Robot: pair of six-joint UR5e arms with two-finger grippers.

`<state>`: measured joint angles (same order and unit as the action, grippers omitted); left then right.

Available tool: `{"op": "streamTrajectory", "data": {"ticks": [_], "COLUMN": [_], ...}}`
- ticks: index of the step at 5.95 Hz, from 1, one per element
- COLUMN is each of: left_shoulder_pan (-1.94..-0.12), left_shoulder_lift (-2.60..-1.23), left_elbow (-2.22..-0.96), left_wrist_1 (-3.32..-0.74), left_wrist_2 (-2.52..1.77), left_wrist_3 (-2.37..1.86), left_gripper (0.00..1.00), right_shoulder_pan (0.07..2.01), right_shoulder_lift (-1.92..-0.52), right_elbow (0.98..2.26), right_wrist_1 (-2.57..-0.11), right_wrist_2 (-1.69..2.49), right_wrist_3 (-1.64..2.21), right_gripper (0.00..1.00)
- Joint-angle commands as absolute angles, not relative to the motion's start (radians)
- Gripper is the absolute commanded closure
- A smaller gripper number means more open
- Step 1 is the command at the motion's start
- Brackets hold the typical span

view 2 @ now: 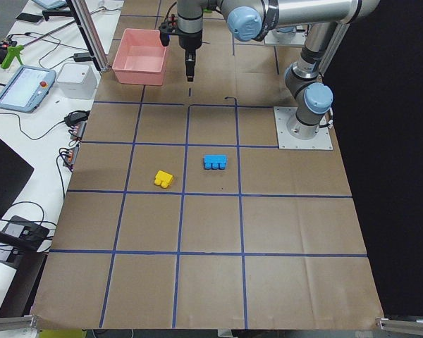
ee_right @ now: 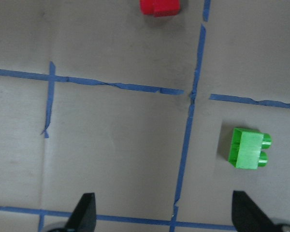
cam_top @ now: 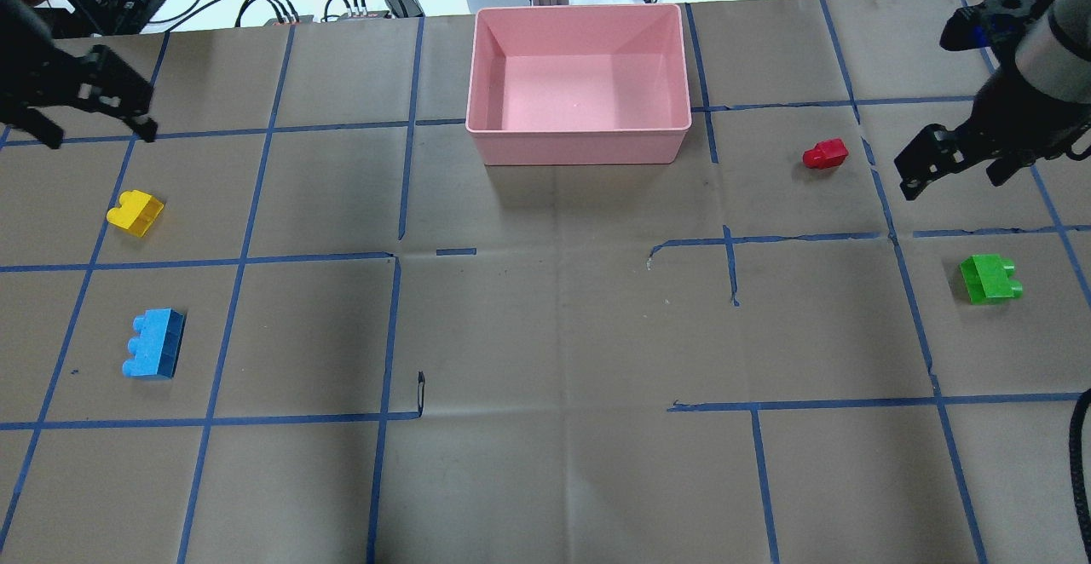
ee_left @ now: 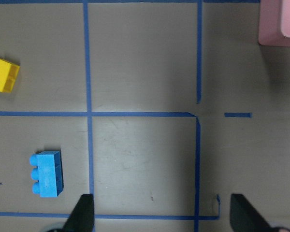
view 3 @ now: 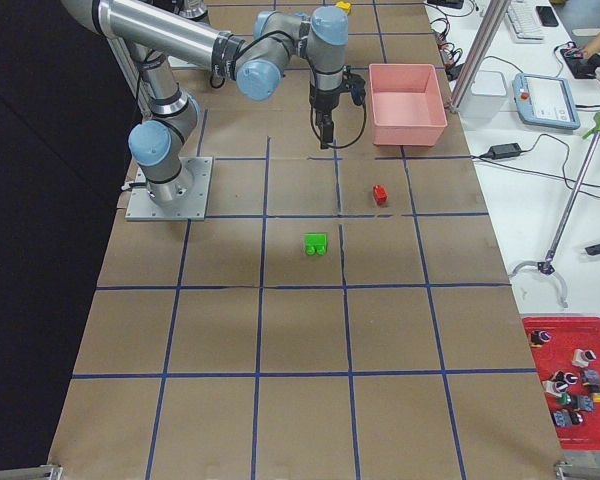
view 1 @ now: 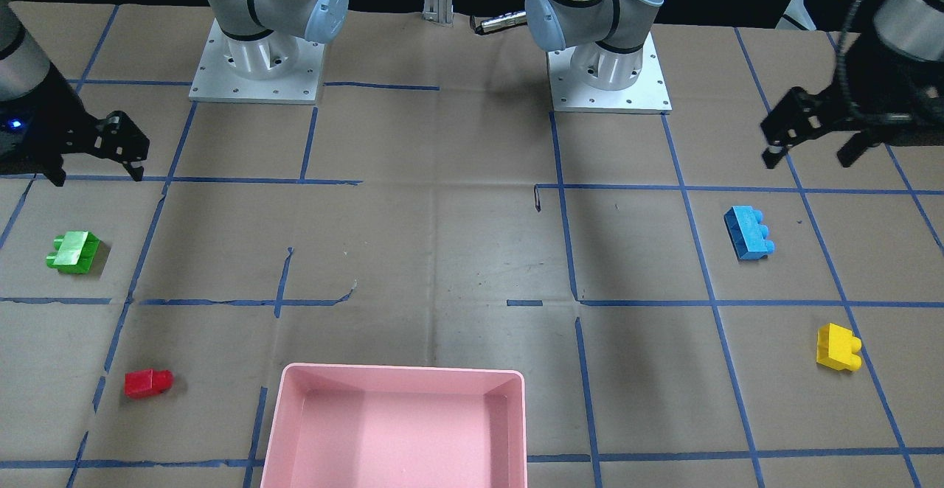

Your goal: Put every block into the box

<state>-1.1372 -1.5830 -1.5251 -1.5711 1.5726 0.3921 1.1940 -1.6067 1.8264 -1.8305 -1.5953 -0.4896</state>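
While the left gripper [cam_top: 102, 136] hovers above the brown papered table [cam_top: 554, 334] with its jaws spread wide, holding nothing, the right gripper [cam_top: 953, 185] does likewise; the shallow pink plastic box [cam_top: 578, 148] sits at the far middle of the table; on the robot's left lie the yellow studded plastic brick [cam_top: 135, 212] and, nearer the robot, the longer blue three-stud brick [cam_top: 154, 343]; on its right the small red brick [cam_top: 825, 155] lies near the box, the green brick [cam_top: 989, 279] nearer the robot; all four lie outside the box.

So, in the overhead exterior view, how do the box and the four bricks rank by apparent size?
1. pink box
2. blue brick
3. green brick and yellow brick, about alike
4. red brick, smallest
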Motion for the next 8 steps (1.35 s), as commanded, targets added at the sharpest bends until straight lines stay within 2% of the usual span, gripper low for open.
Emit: {"op": "streamTrajectory", "data": {"ticks": [1,5,6,8], "left_shoulder_pan": [-0.901,-0.867,-0.865,-0.867], "left_shoulder_lift": [-1.618,-1.623,-1.637,-1.774], "left_elbow": [-1.58,-1.93,-2.039,-2.075], "left_wrist_1": [-1.548,-1.204,-1.057,-0.886], "left_wrist_2": [1.563,1.565,1.563,1.563], "left_wrist_3": [0.645,0.615,0.624,0.621], "left_gripper": [0.01,0.01,0.01,0.01], "right_shoulder_pan": [1.089,0.968,0.965,0.924], "right_shoulder_lift": [-1.548,-1.255,-1.241,-1.246], "right_elbow": [1.885,1.899,1.914,2.009], "right_wrist_1": [-1.992,-2.268,-2.288,-2.402], "right_wrist_2": [-1.594,-1.589,-1.586,-1.588], "right_wrist_3": [-0.544,-0.593,-0.612,-0.614], "right_gripper": [0.0,0.01,0.01,0.01]}}
